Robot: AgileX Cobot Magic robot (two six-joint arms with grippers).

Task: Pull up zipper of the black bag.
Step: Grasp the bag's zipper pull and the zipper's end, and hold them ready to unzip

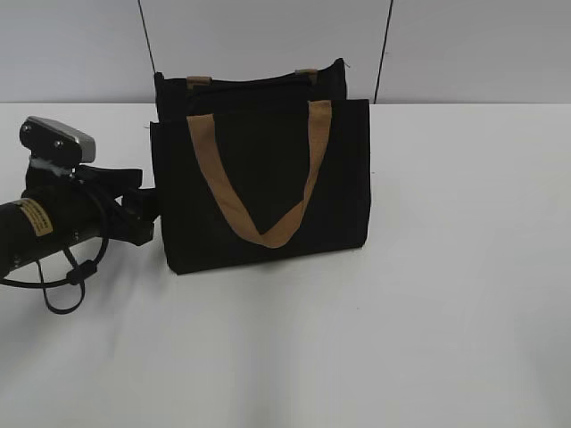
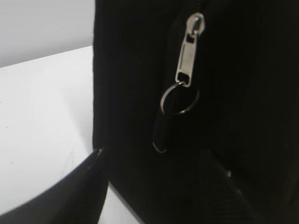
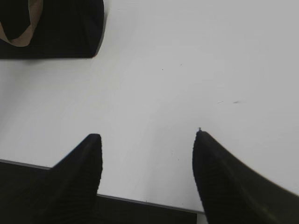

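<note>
white tabletop (image 1: 428,312), pale wall (image 1: 71,45) behind | black bag (image 1: 259,187) upright mid-table | zipper (image 2: 188,56) on bag's side edge | left gripper (image 2: 154,186) spread, straddling that edge | right gripper (image 3: 147,175) spread above bare table

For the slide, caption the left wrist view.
Left gripper open at the black bag, its silver zipper pull and ring hanging just above the fingertips.

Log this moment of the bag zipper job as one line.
stage: approach | left gripper: open, at bag's side | zipper: ungrasped | right gripper: open, over table, away from bag
</note>
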